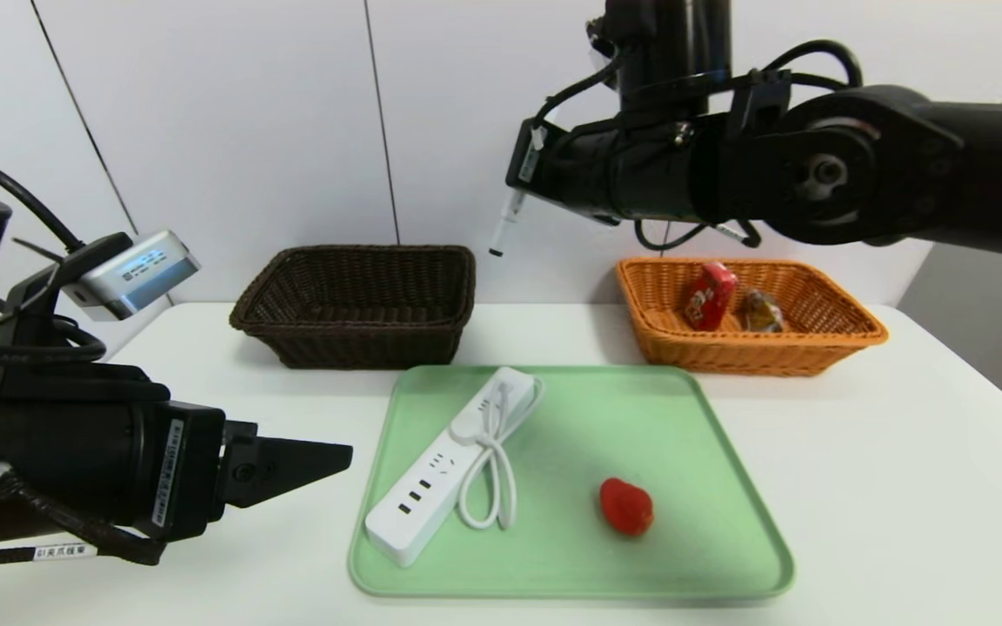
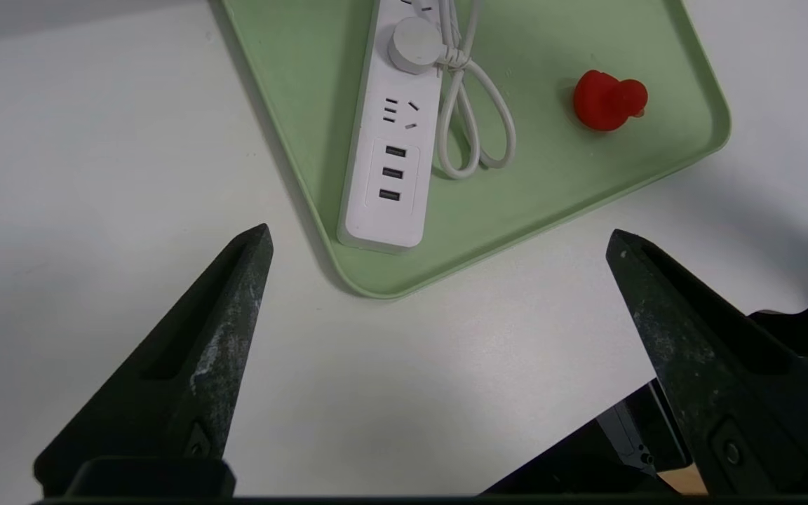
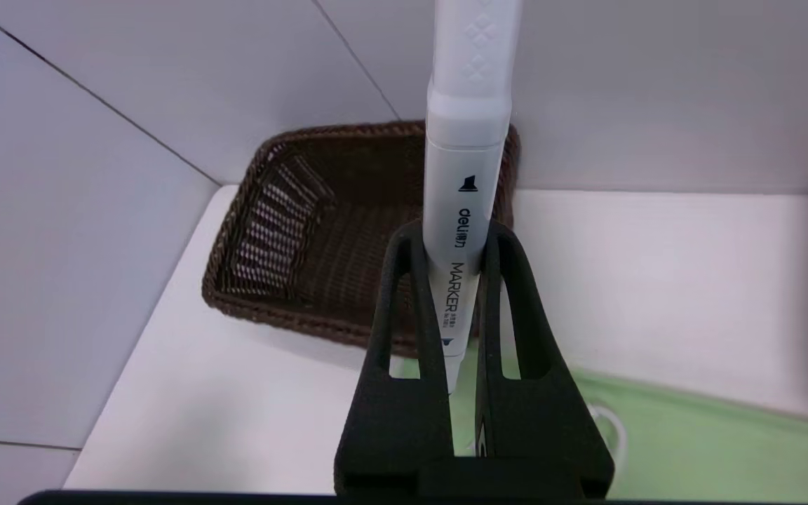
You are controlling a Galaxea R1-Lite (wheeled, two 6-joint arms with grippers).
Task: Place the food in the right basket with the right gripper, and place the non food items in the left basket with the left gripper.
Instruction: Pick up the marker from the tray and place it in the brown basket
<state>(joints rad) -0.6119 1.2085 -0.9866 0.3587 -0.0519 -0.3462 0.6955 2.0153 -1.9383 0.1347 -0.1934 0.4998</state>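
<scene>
The slim white marker with a black tip [image 3: 461, 175] sits pinched between the two black fingers of the right gripper [image 3: 456, 245], held up in the air between the dark brown rectangular wicker basket [image 1: 360, 304] and the orange-tan wicker basket with a flared rim [image 1: 749, 335], nearer the dark one and a little past its right end. The grip catches only a short stretch near one end of the barrel, so most of the pen sticks up free above the fingers, with its tip angled downward; a swing of the arm could lever it loose, and it would probably land on the white table [image 1: 858, 452] rather than in either basket. The larger worry is the assignment: a pen is not food, yet the right arm carries it, so the drop may end in the wrong basket or need a handover. The left gripper [image 2: 439, 238] hovers well above the table just beside the near left corner of the pale green plastic tray [image 1: 727, 556], its jaws spread wide and empty. On the tray lie the long white power strip with a looped cord [image 1: 449, 465] and the small red rubber duck [image 1: 625, 506], well apart. In the orange basket rest a small red drink carton [image 1: 710, 296] and what seems to be a clear packet of brown snack [image 1: 762, 311], touching or nearly so.
</scene>
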